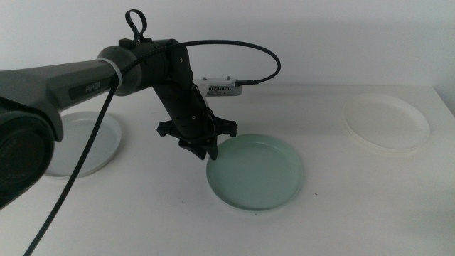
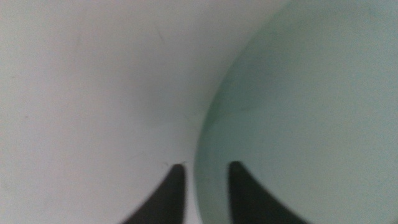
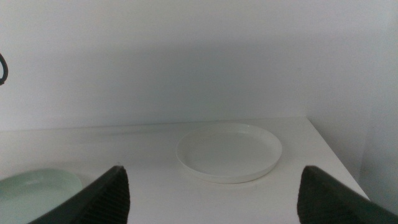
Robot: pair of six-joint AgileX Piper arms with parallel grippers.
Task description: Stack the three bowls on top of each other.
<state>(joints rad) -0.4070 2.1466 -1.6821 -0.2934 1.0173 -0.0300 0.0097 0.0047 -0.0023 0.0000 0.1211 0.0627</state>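
Observation:
The mint green bowl [image 1: 257, 171] sits near the middle of the table. My left gripper [image 1: 206, 150] is at its left rim. In the left wrist view the jaws [image 2: 206, 167] stand close together astride the rim of the green bowl [image 2: 311, 106], one outside and one inside, not shut on it. The pale grey bowl [image 1: 89, 142] lies at the left, partly behind the left arm. The white bowl [image 1: 386, 121] lies at the back right and also shows in the right wrist view [image 3: 229, 151]. My right gripper [image 3: 212, 169] is open and empty, out of the middle view.
A small white box [image 1: 220, 87] with a black cable is mounted on the left arm's wrist. The table's right edge runs just beyond the white bowl. A white wall closes the back.

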